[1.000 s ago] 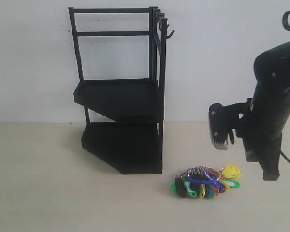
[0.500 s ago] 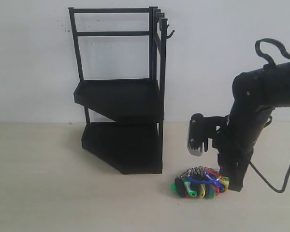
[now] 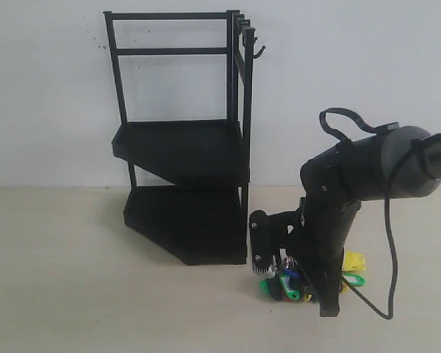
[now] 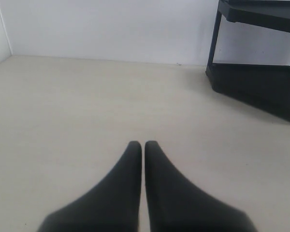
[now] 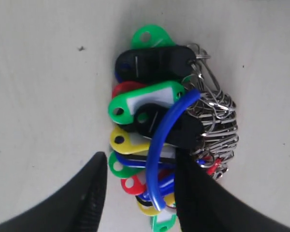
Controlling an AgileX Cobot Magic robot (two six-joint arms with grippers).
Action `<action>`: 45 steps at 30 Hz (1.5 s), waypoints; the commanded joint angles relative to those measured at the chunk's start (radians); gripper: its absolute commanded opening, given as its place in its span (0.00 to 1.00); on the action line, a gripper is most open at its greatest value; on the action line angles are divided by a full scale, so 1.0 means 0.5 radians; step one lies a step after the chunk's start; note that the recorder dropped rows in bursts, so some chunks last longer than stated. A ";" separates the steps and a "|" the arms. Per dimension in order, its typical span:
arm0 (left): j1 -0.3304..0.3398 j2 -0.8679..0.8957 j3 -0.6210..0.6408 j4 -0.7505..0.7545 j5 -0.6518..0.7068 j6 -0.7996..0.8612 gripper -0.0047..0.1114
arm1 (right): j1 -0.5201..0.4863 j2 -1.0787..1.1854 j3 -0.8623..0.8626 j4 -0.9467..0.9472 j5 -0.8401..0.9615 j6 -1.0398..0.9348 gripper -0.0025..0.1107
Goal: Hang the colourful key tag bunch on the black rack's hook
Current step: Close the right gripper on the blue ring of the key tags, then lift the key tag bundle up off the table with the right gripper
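Exterior view gives me the pale table with the black rack standing at its back edge, against the wall. My right arm is bent low over the tabletop just right of the rack's base, nearer the front edge. It covers most of the colourful key tag bunch lying there, so only a few green, red and yellow tags peek out. On the right wrist camera, the right gripper is partly open with nothing gripped. One finger is over bare table beside the tags and the other is at the metal rings, seemingly inside the blue loop, though I cannot tell if it touches. The left gripper has its fingers pressed together, empty, above bare table. The hook juts from the rack's top right post, well apart from the bunch.
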 commanded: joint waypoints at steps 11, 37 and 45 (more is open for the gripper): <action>0.007 0.007 -0.005 0.004 -0.001 0.001 0.08 | 0.003 0.089 -0.009 -0.193 -0.121 0.089 0.25; 0.007 0.007 -0.005 0.004 -0.001 0.001 0.08 | -0.001 -0.150 -0.009 -0.235 -0.389 0.891 0.02; 0.007 0.007 -0.005 0.004 -0.001 0.001 0.08 | -0.071 -0.264 -0.009 -0.227 -0.464 1.493 0.02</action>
